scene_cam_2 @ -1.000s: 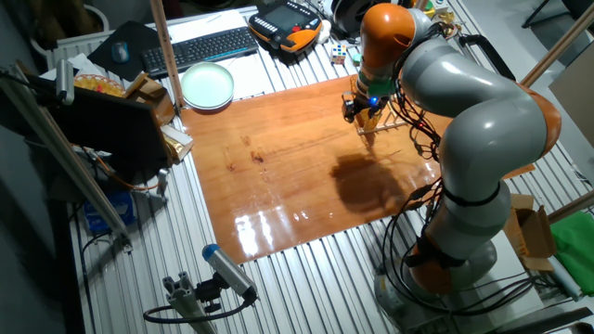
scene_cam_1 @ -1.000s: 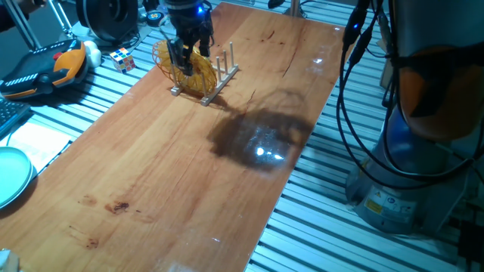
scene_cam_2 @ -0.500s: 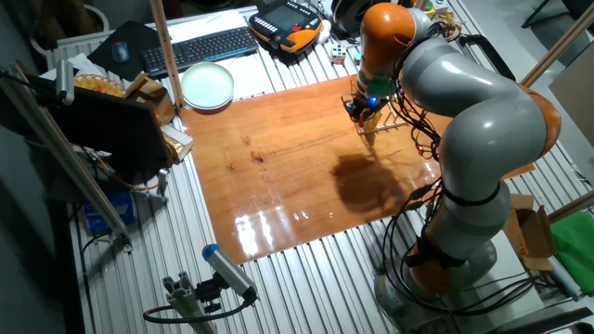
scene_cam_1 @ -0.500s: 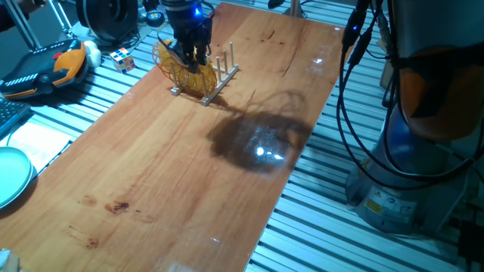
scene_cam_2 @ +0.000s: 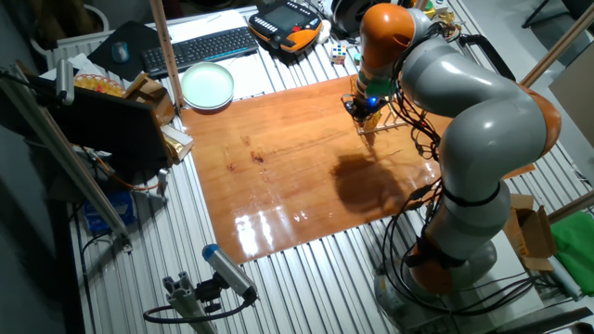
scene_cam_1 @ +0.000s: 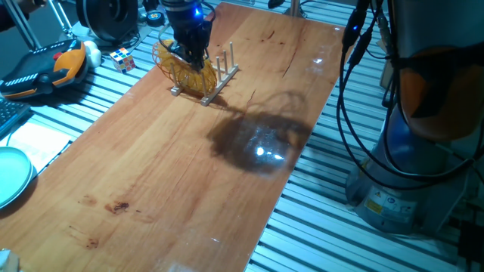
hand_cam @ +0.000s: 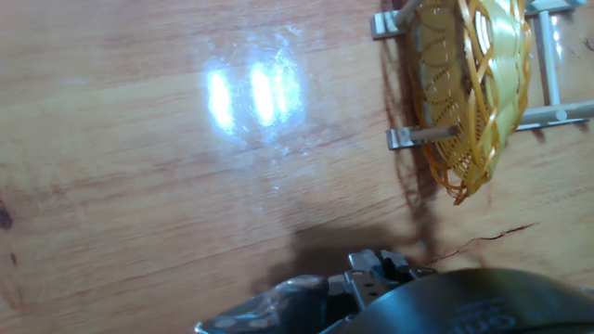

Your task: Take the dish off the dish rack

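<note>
With the dish point(scene_cam_1: 187, 69) standing on edge between the pegs of the rack point(scene_cam_1: 221, 73) at the desk's point(scene_cam_1: 189, 159) far end, I saw that the hand point(scene_cam_1: 189, 53) above it was shut and clear of its rim, so I judged a firm rim pinch and straight-up lift best.

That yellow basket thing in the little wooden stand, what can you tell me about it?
The dish is a round, shallow piece of yellow open-weave wicker. It stands on edge between the thin pegs of the light wooden dish rack, near the far end of the wooden table. The pincer is shut above it, clear of its rim.
</note>
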Motion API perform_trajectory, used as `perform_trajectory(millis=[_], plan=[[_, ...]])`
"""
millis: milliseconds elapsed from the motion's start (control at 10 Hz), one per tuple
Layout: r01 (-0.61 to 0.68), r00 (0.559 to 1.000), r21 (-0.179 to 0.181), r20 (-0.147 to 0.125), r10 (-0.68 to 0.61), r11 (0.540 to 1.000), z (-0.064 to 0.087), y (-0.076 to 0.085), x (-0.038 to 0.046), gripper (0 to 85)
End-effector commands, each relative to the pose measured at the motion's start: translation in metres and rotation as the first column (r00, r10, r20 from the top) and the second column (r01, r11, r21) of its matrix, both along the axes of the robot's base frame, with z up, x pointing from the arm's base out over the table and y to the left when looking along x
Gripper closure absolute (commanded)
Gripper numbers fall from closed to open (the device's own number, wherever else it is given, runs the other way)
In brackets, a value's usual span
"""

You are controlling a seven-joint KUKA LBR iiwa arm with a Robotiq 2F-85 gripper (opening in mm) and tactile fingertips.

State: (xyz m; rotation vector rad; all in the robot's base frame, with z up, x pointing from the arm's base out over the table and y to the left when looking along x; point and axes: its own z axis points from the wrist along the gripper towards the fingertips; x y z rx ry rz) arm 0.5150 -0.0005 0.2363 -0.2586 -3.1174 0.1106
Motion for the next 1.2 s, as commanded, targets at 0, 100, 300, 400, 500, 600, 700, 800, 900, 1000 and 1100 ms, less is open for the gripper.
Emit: perform_trajectory(millis=[0,100,300,400,500,600,700,800,900,1000,1100], plan=[[0.006,1.000,-0.012,0.005,-0.006,1.000,0.000,0.000,0.0002,84.3],[0.015,1.000,-0.029,0.012,-0.015,0.999,-0.001,-0.001,0.0007,84.3],[0.043,0.999,-0.074,0.033,-0.041,0.996,-0.003,-0.002,0.0016,84.3],[0.065,0.997,-0.098,0.046,-0.061,0.993,-0.003,-0.002,0.0027,84.3],[0.099,0.994,-0.120,0.058,-0.092,0.988,-0.005,-0.003,0.0050,84.3],[0.124,0.991,-0.138,0.073,-0.115,0.983,-0.008,-0.005,0.0067,84.3],[0.146,0.987,-0.147,0.088,-0.134,0.978,-0.012,-0.008,0.0078,84.3],[0.170,0.982,-0.153,0.104,-0.155,0.974,-0.016,-0.011,0.0094,84.3],[0.199,0.976,-0.162,0.122,-0.180,0.967,-0.020,-0.014,0.0112,84.3],[0.228,0.969,-0.168,0.134,-0.207,0.959,-0.022,-0.016,0.0121,84.3],[0.251,0.964,-0.174,0.140,-0.228,0.952,-0.023,-0.019,0.0126,84.3]])
